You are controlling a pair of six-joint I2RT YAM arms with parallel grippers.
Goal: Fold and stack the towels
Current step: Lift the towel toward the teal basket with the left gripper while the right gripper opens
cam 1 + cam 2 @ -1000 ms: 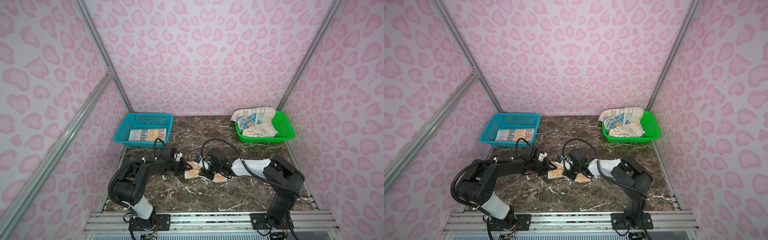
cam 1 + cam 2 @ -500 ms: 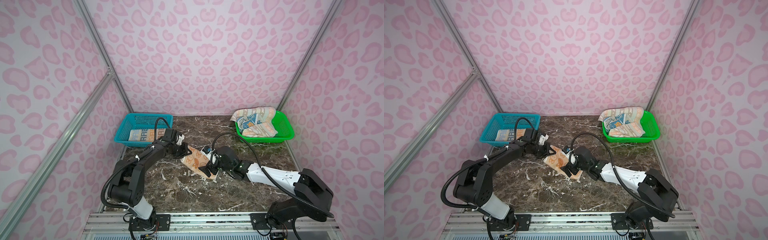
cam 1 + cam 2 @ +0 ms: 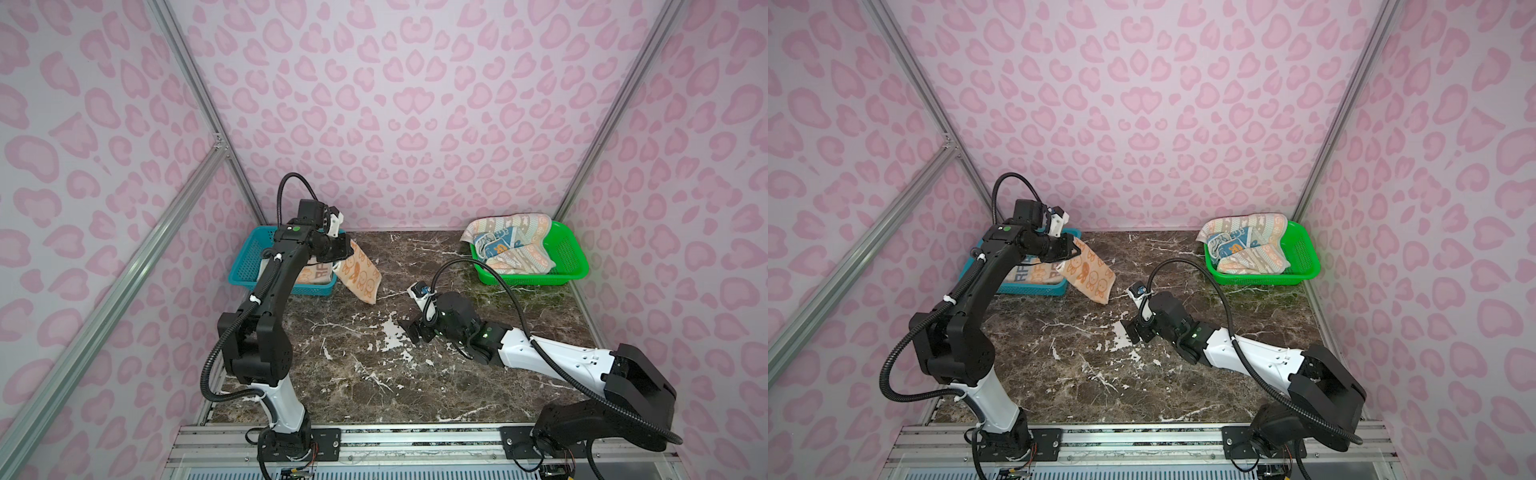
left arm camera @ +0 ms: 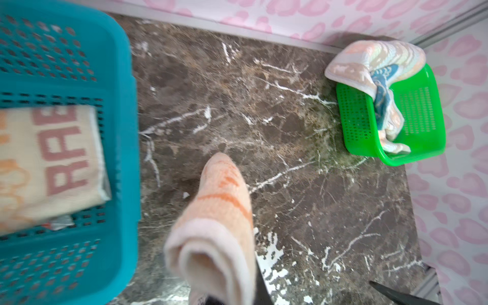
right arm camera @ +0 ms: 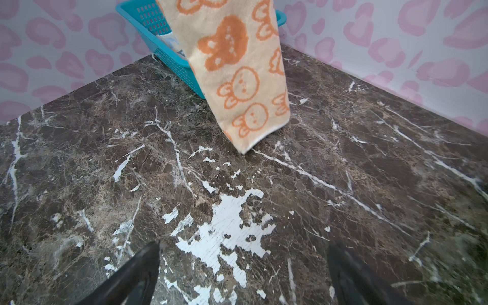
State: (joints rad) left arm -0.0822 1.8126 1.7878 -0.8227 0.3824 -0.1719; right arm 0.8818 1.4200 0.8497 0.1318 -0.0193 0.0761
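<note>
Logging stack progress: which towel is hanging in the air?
The orange bunny-face towel, held by the left gripper; the lettered towel lies in the blue basket, the other two in the green basket.

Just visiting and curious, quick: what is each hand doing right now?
Left hand: closed, holding the orange bunny towel.
Right hand: open, holding nothing.

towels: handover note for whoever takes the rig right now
Left gripper: shut on the folded bunny towel, held in the air beside the blue basket.
Right gripper: open, empty, low over the table.
Done: RABBIT towel lies folded in the blue basket.
Remaining: set the bunny towel on it; fold and stack the chevron towel and blue towel heaped in the green basket.
</note>
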